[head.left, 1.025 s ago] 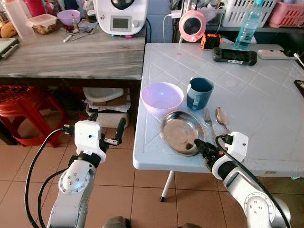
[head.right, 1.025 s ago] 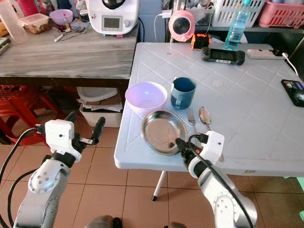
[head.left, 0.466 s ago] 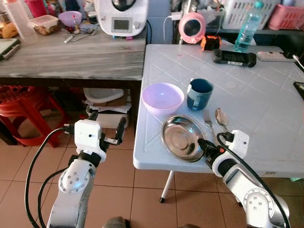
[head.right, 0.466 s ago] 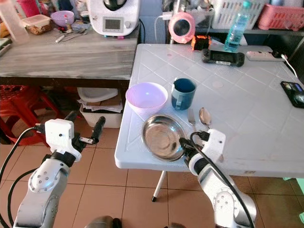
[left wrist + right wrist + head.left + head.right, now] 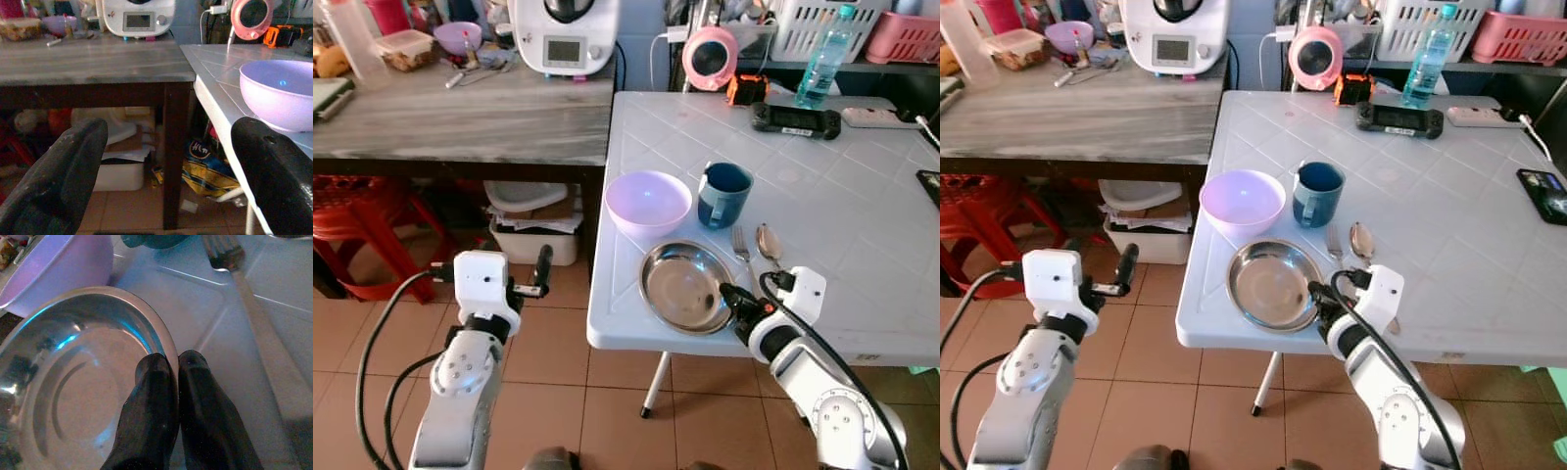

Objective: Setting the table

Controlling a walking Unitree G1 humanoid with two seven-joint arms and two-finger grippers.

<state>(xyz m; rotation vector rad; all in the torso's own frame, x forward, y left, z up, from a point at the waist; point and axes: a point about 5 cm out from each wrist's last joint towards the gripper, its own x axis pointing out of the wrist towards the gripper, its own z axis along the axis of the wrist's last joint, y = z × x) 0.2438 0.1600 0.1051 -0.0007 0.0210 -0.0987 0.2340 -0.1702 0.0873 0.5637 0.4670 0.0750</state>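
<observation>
A steel plate (image 5: 683, 286) lies near the front edge of the white table (image 5: 862, 225), in front of a purple bowl (image 5: 648, 201) and a blue mug (image 5: 723, 192). A fork (image 5: 742, 245) and a spoon (image 5: 770, 242) lie side by side to the plate's right. My right gripper (image 5: 729, 294) is shut on the plate's right rim; the right wrist view has one finger inside the plate (image 5: 73, 382) and the other outside, pinching the rim at the gripper (image 5: 177, 363). My left gripper (image 5: 494, 259) is open and empty, held off the table's left side above the floor.
A grey wooden counter (image 5: 460, 117) stands left of the table with an appliance (image 5: 561, 34) and containers on it. A red stool (image 5: 362, 235) and a white box (image 5: 533, 235) sit beneath it. At the table's far side lie a controller (image 5: 795, 117), a bottle (image 5: 822, 59) and a pink mirror (image 5: 709, 57).
The plate has shifted slightly left with my right gripper on its rim. My left gripper has drifted left, away from the table.
</observation>
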